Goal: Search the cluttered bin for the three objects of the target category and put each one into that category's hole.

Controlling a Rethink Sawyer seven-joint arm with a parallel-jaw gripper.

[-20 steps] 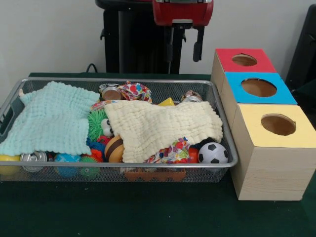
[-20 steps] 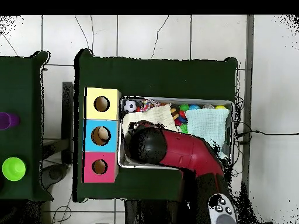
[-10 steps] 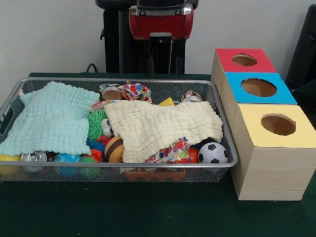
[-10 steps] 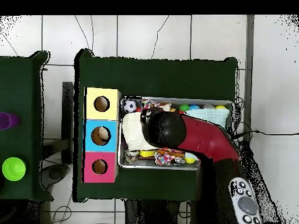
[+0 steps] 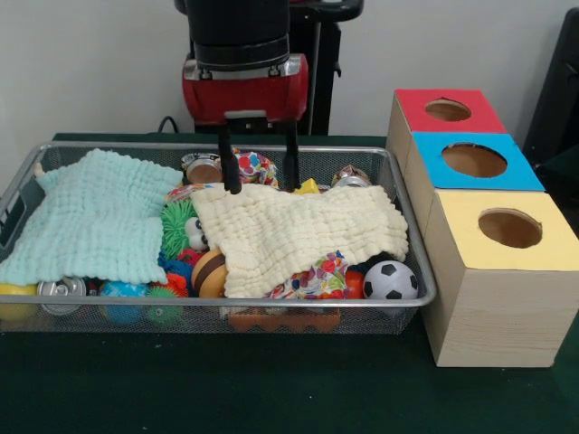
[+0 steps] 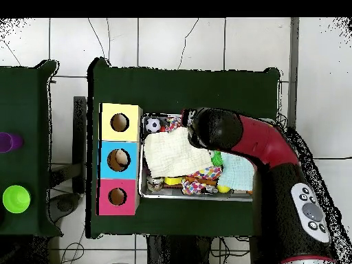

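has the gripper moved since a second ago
Yes. In the front view the gripper has shifted left, away from the red-topped box, and come down; its open fingers are still well above the cream cloth in the wire bin.

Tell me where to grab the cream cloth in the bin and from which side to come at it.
Take the cream cloth at its far edge, coming straight down from above. That edge lies bunched and raised over the toys, so a pinch there would probably gather a fold. The wire bin walls block any sideways approach, and the middle lies flatter, with less to catch.
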